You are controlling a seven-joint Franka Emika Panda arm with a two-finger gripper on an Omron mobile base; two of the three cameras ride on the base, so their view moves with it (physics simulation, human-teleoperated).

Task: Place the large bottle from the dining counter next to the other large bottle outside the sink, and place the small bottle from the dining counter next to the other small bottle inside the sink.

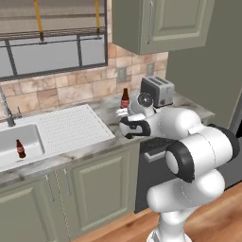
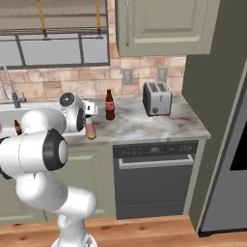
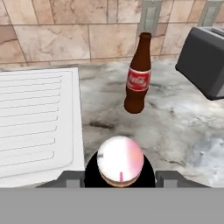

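Note:
My gripper (image 3: 120, 177) is shut on the large bottle (image 2: 90, 129), a slim one with a white cap (image 3: 120, 159) and a pink-to-yellow body. It holds the bottle upright over the marble worktop (image 3: 175, 127), just right of the drainboard (image 3: 35, 118). The other large bottle (image 3: 138, 74), brown with a red label, stands a little further back towards the wall (image 2: 110, 104) (image 1: 125, 98). A small brown bottle (image 1: 20, 149) (image 2: 18, 127) stands inside the sink (image 1: 33, 134). The small bottle from the dining counter and the dining counter itself are out of view.
A grey toaster (image 2: 157, 98) (image 3: 203, 65) stands at the back right of the worktop. The chrome tap (image 1: 5, 111) rises behind the basin. Wall cabinets (image 1: 151, 23) hang overhead. A dark dishwasher front (image 2: 154, 178) sits under the counter.

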